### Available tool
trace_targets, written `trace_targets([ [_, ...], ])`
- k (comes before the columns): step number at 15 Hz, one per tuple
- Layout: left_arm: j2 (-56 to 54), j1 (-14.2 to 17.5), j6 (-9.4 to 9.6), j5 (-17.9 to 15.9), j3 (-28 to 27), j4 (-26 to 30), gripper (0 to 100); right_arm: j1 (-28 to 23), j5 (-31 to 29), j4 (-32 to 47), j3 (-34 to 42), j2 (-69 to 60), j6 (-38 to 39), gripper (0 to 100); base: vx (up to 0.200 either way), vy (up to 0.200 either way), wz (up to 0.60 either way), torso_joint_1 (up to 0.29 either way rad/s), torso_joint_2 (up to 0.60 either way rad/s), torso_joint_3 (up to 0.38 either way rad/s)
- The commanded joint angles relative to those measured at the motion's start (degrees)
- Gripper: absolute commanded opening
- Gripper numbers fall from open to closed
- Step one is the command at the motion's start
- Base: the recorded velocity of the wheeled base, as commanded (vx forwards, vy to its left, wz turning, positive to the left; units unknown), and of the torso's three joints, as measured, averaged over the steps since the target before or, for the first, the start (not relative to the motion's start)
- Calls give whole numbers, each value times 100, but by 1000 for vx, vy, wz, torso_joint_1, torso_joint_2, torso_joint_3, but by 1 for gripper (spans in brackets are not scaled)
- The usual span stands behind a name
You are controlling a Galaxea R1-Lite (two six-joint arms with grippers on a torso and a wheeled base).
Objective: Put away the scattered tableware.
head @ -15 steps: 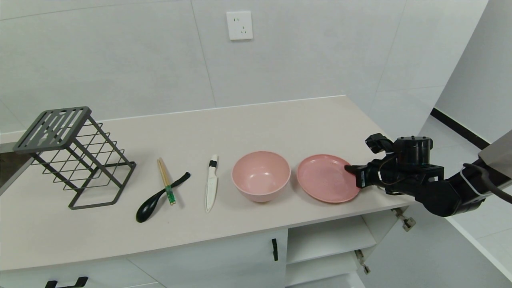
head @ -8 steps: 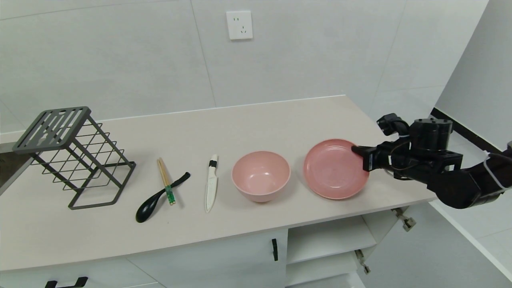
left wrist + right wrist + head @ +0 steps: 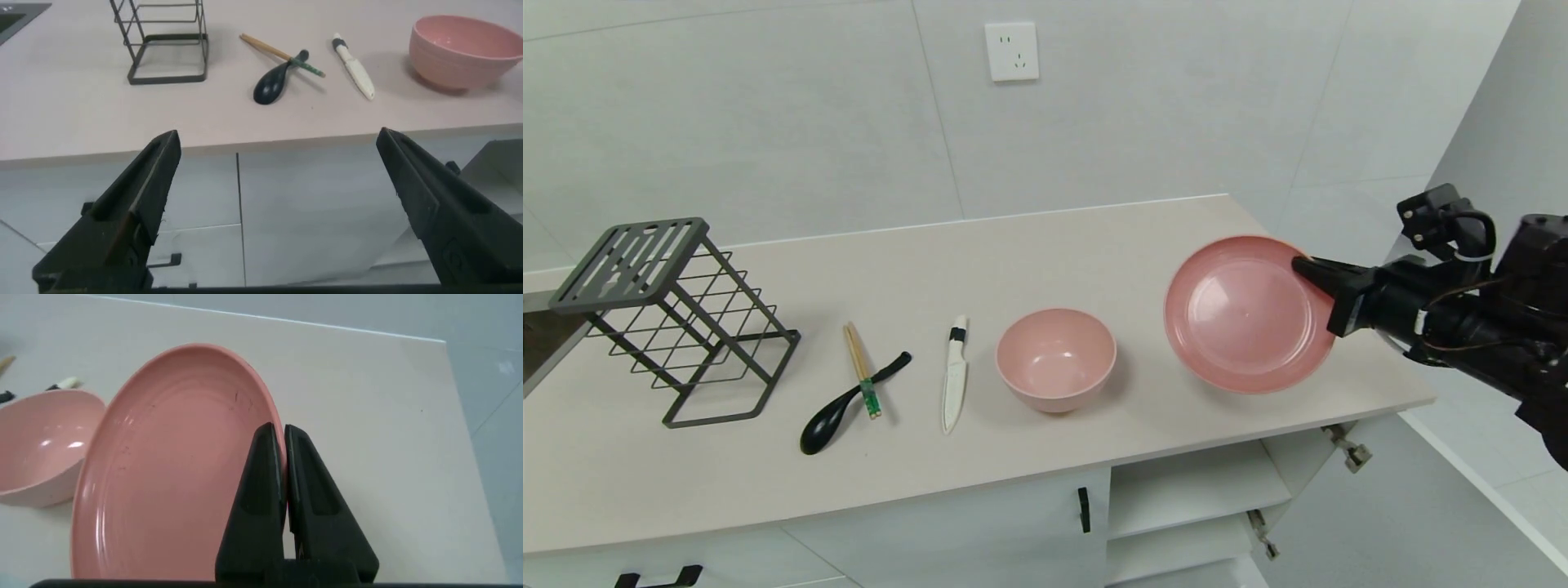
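My right gripper is shut on the rim of a pink plate, which hangs tilted above the right end of the counter. A pink bowl stands on the counter beside it. Further along lie a white knife, a black spoon and wooden chopsticks. My left gripper is open, low in front of the counter's front edge, with nothing between its fingers.
A dark wire rack stands at the counter's left end. Under the counter are cabinet doors and an open shelf. A wall socket sits on the tiled wall behind.
My right gripper has lifted the pink plate off the counter, up and to the right, tipping it so its face shows. The other tableware has not moved.
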Motion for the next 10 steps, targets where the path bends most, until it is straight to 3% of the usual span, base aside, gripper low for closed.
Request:
trace_targets([
  [1,7,2,19,-9,0,-639,100,-14,20,-290,671,-767,19,0,0,0,0,0,0,0],
  [2,7,2,27,-88,0,-955,100,-14,29,-352,803,-943,36,0,0,0,0,0,0,0],
  [5,157,-16,-43,-914,-211,-762,100,-58,29,-370,1049,-1602,80,0,0,0,0,0,0,0],
  [7,1018,-25,-34,-1503,-791,-507,100,-173,29,-387,1260,-1848,168,0,0,0,0,0,0,0],
  [10,2459,-51,98,-1960,-1556,-823,100,-489,38,-686,1629,-1866,212,0,0,0,0,0,0,0],
])
